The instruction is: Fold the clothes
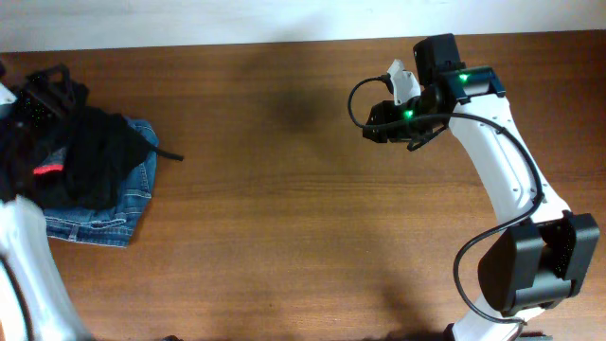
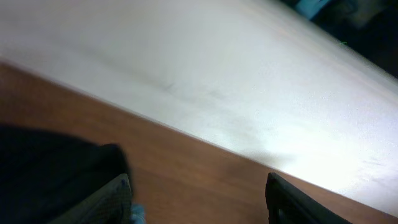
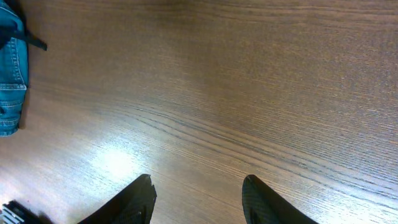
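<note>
Black trousers [image 1: 99,156] bunched on jeans [image 1: 106,224] at left of the surface [image 1: 284,208], long axis unreadable, red band [image 1: 47,170] toward the left, my left tool [image 2: 199,202] and right tool [image 3: 198,202] both released, empty.

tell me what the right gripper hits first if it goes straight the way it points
Likely the bare table top: nothing lies ahead of the right gripper, and the jeans sit off to one side.
</note>
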Controlling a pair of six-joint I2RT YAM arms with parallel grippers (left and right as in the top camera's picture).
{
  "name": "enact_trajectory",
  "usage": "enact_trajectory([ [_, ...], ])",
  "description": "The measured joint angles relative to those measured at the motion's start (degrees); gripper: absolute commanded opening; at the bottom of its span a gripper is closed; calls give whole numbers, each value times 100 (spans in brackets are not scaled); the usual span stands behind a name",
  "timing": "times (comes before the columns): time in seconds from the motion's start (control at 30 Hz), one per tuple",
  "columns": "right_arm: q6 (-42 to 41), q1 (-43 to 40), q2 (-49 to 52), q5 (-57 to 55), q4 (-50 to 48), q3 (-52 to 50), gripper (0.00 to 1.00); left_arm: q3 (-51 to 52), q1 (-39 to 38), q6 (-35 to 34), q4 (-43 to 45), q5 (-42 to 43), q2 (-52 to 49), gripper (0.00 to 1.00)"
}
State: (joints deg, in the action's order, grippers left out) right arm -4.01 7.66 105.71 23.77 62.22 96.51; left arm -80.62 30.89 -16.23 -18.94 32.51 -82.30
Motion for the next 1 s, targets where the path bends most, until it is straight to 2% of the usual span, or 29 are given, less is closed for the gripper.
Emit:
enact_trajectory([
  [0.1,2,0,-2,0,0,0,54,0,-35,4,-199,356,529,68],
  [0.17,0,0,-2,0,-11,0,56,0,-155,85,-402,640,678,63],
  [0.27,35,0,-2,0,-48,0,59,7,-629,435,-879,846,726,59],
  [0.37,184,0,-96,-4,-79,2,62,24,-1399,1058,-1462,415,743,59],
  [0.5,348,0,-678,-39,-186,0,67,28,-2409,1744,-1727,-448,905,60],
  [0.6,540,0,-1534,-42,-221,2,73,33,-3108,2028,-1733,-1226,1226,76],
  [0.63,616,0,-1923,-44,-219,9,75,33,-3335,2109,-1744,-1504,1366,85],
  [0.67,671,0,-2214,-42,-219,13,77,33,-3499,2133,-1757,-1729,1486,99],
  [0.73,776,0,-3086,-105,-219,68,99,31,-3969,2256,-1834,-2448,1853,99],
  [0.83,874,0,-3838,-337,-236,118,99,31,-4280,2275,-1956,-3034,2076,99],
  [1.0,918,0,-4588,-688,-223,138,99,31,-4465,2293,-2208,-3480,2050,99],
])
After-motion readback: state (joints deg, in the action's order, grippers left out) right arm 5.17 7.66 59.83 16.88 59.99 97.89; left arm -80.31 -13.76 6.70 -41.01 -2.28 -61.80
